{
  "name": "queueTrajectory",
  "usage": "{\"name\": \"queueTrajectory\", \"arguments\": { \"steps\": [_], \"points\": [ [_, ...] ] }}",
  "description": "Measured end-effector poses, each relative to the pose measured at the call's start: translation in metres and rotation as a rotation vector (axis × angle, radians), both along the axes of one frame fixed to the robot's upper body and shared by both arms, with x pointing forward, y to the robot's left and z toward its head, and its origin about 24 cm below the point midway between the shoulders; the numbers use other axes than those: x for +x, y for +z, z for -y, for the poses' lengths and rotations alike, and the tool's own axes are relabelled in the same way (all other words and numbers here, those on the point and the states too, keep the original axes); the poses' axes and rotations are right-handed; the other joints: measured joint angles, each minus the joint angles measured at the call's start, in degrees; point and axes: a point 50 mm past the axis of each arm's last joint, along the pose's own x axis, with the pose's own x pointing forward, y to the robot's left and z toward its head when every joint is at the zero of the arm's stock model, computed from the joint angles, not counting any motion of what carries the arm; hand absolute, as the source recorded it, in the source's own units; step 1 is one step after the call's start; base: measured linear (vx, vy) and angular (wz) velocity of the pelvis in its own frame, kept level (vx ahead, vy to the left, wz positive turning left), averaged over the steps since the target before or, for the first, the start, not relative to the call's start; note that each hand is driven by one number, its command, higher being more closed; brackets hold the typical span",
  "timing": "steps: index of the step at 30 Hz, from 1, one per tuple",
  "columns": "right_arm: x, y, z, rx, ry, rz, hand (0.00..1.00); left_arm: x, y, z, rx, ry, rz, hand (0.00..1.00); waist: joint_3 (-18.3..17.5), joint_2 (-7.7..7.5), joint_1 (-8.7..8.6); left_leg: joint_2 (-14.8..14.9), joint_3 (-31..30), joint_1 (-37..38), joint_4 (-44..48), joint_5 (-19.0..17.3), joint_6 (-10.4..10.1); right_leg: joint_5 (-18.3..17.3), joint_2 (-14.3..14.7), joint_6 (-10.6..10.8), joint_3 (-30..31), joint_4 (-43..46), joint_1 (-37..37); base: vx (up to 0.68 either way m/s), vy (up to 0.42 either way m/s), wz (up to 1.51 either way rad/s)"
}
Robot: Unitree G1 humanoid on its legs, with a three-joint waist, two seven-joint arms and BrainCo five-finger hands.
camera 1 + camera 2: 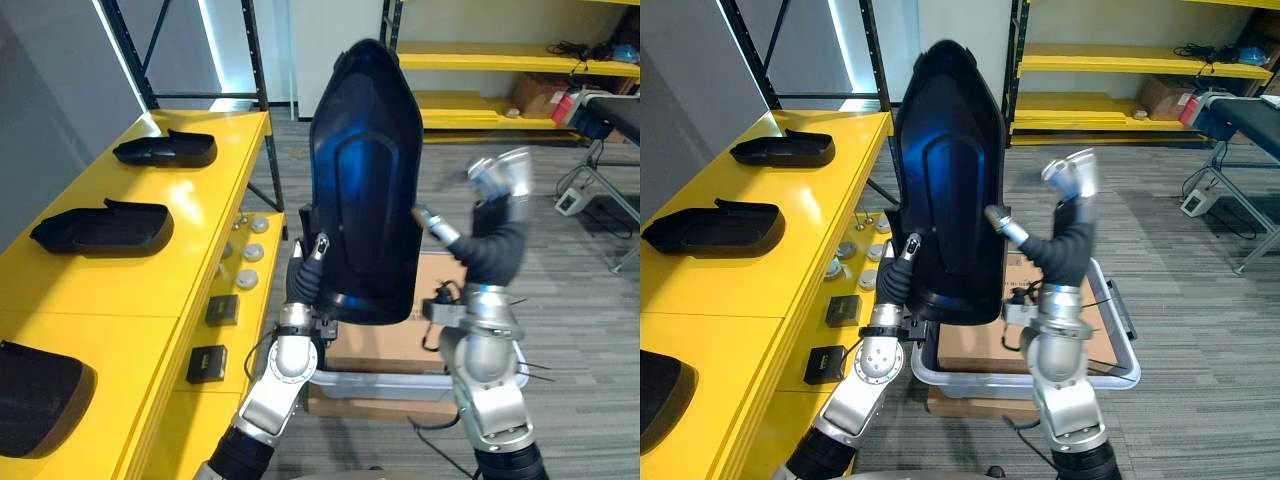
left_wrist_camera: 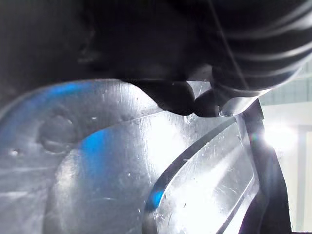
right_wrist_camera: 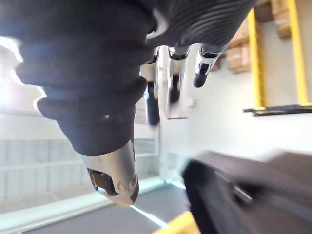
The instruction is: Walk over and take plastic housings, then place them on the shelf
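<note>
The big dark housing [image 1: 365, 180] is up in the air (a grey bin [image 1: 1118, 368] below holds a cardboard box [image 1: 975, 348]). The open right hand [image 1: 440, 230] moves beside it. The left hand [image 1: 305, 275] is at its bottom and grips it.

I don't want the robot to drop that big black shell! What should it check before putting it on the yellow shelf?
1. Both hands on the shell: not ok; left hand at its lower edge, right hand clear of its right side.
2. Right hand's hold firm: not ok; its fingers are straight, not holding it.
3. Free spot on the shelf: ok; bare yellow between the shells lying there.
4. Shell above the shelf: not ok; it stands upright beside the shelf, near the grey bin.
</note>
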Motion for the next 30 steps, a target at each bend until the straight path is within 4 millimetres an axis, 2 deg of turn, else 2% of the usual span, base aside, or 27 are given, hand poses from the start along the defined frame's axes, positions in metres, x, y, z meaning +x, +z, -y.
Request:
{"name": "queueTrajectory", "arguments": {
  "steps": [3, 5, 6, 8, 10, 11, 13, 14, 15, 17, 19, 21, 25, 30],
  "points": [
    [-0.013, -0.006, 0.027, 0.039, -0.143, -0.015, 0.00, -0.004, -0.005, -0.012, -0.001, 0.048, -0.024, 1.00, 0.00, 0.00, -0.54, 0.01, 0.06, -0.01, -0.13, 0.00, 0.00, -0.02, 0.02, 0.02, 0.08, -0.03, -0.09, 0.00, 0.000, 0.00],
    [-0.021, -0.018, 0.042, 0.068, -0.214, -0.071, 0.00, -0.008, -0.006, -0.021, -0.003, 0.085, -0.029, 1.00, 0.00, 0.00, -1.16, 0.00, 0.07, -0.03, -0.19, -0.01, 0.01, -0.04, 0.02, 0.05, 0.12, -0.05, -0.15, 0.00, 0.000, 0.00],
    [-0.025, -0.031, 0.051, 0.076, -0.261, -0.142, 0.00, -0.010, -0.005, -0.028, -0.007, 0.111, -0.024, 1.00, 0.00, 0.00, -1.34, 0.00, 0.18, -0.07, -0.21, -0.03, 0.02, -0.06, 0.02, 0.07, 0.26, -0.06, -0.24, -0.01, -0.006, -0.04],
    [-0.028, -0.061, 0.066, 0.104, -0.321, -0.306, 0.00, -0.013, -0.002, -0.037, -0.009, 0.150, -0.011, 1.00, 0.00, -0.01, -1.74, 0.00, 0.23, -0.12, -0.21, -0.10, 0.10, -0.07, 0.03, 0.08, 0.33, -0.06, -0.35, -0.01, -0.004, -0.02],
    [-0.034, -0.122, 0.085, 0.206, -0.341, -0.602, 0.00, -0.019, 0.001, -0.047, -0.012, 0.193, 0.007, 1.00, -0.02, -0.01, -2.41, -0.02, 0.25, -0.31, -0.21, -0.10, 0.11, -0.08, -0.01, 0.09, 0.35, -0.05, -0.55, -0.03, -0.010, -0.01],
    [-0.039, -0.140, 0.088, 0.244, -0.345, -0.682, 0.00, -0.020, 0.001, -0.049, -0.012, 0.200, 0.009, 1.00, -0.02, 0.00, -2.43, -0.01, 0.25, -0.33, -0.21, -0.10, 0.10, -0.08, 0.00, 0.10, 0.35, -0.05, -0.57, -0.03, -0.011, 0.00],
    [-0.058, -0.198, 0.091, 0.401, -0.327, -0.925, 0.00, -0.024, 0.001, -0.053, -0.012, 0.221, 0.009, 1.00, -0.10, 0.29, -2.42, 0.01, 0.21, -0.51, -0.21, -0.11, 0.10, -0.10, 0.01, 0.10, 0.32, -0.04, -0.74, -0.04, -0.014, 0.01],
    [-0.071, -0.226, 0.087, 0.474, -0.303, -1.051, 0.00, -0.025, 0.000, -0.056, -0.010, 0.231, 0.004, 1.00, 0.00, 0.66, -2.42, 0.00, 0.19, -0.58, -0.20, -0.11, 0.10, -0.10, -0.02, 0.10, 0.30, -0.01, -0.78, 0.00, 0.000, 0.00],
    [-0.077, -0.239, 0.085, 0.498, -0.286, -1.110, 0.00, -0.025, 0.000, -0.057, -0.009, 0.236, 0.002, 1.00, 0.05, 0.82, -2.42, 0.00, 0.19, -0.59, -0.20, -0.11, 0.10, -0.10, -0.03, 0.11, 0.29, 0.01, -0.79, -0.03, -0.010, 0.00],
    [-0.098, -0.281, 0.072, 0.571, -0.219, -1.321, 0.00, -0.026, -0.002, -0.060, -0.009, 0.247, -0.004, 1.00, 0.06, 1.21, -2.48, 0.01, 0.12, -0.55, -0.20, -0.10, 0.10, -0.11, -0.04, 0.11, 0.22, 0.04, -0.72, -0.02, -0.005, 0.00],
    [-0.118, -0.313, 0.058, 0.633, -0.159, -1.494, 0.00, -0.027, -0.001, -0.058, -0.012, 0.237, 0.006, 1.00, 0.19, 1.30, -2.46, 0.00, -0.22, -0.22, -0.16, -0.10, 0.10, -0.14, -0.10, 0.08, -0.18, 0.05, -0.17, -0.01, -0.002, 0.09],
    [-0.133, -0.333, 0.045, 0.684, -0.115, -1.606, 0.00, -0.027, 0.000, -0.058, -0.018, 0.234, 0.018, 1.00, 0.30, 1.19, -2.44, -0.04, -0.81, -0.11, -0.15, -0.09, 0.09, -0.38, -0.22, 0.10, -0.98, 0.21, 0.31, 0.00, -0.003, 0.20],
    [-0.152, -0.355, 0.018, 0.736, -0.025, -1.767, 0.00, -0.031, -0.003, -0.061, -0.004, 0.234, 0.003, 1.00, 0.80, 1.05, -2.35, -0.09, -2.64, 0.79, -0.38, -0.09, 0.06, -0.92, -0.37, 0.26, -3.02, 0.14, 2.19, -0.04, -0.015, 0.24],
    [-0.153, -0.365, 0.000, 0.692, 0.073, -1.871, 0.00, -0.035, -0.010, -0.061, -0.014, 0.232, -0.029, 1.00, 1.15, 0.55, -1.17, -0.24, -5.90, 0.81, -1.71, 0.87, -0.47, -1.62, -0.52, 0.16, -6.37, 0.14, 3.16, -0.04, -0.030, 0.34]
  ]
}}
